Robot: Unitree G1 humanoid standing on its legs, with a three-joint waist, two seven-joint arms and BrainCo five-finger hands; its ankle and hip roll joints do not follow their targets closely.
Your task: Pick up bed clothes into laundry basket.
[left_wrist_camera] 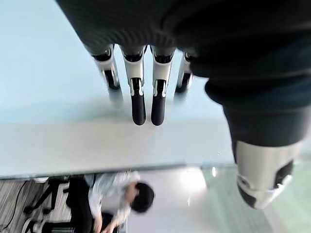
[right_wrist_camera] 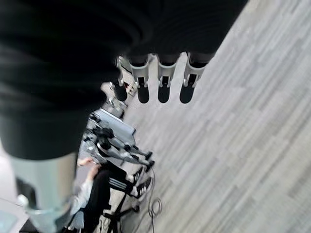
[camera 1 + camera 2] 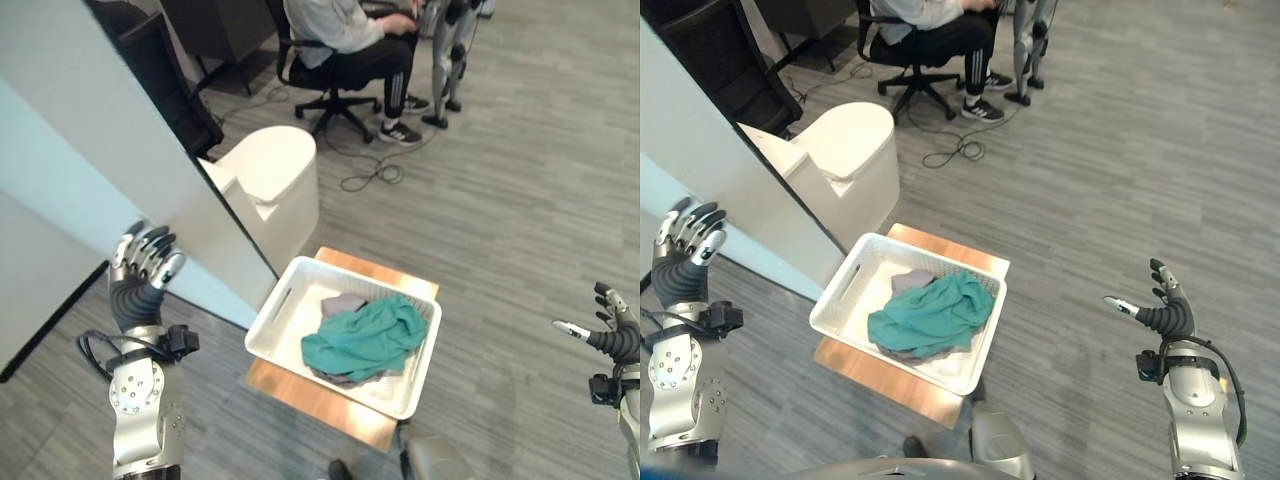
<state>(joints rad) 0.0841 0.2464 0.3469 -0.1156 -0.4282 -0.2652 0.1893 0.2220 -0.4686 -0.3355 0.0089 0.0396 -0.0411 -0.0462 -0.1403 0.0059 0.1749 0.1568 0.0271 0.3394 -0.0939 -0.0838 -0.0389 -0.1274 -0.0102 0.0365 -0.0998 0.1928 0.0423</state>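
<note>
A white laundry basket stands on a small wooden table. In it lies a teal garment over grey cloth. My left hand is raised at the lower left by the pale blue wall, its fingers straight and holding nothing. My right hand hovers at the lower right, well away from the basket, fingers straight and empty.
A white toilet stands behind the basket beside the wall. A person sits on a black office chair at the back, with a cable on the grey wood floor. Open floor lies to the right.
</note>
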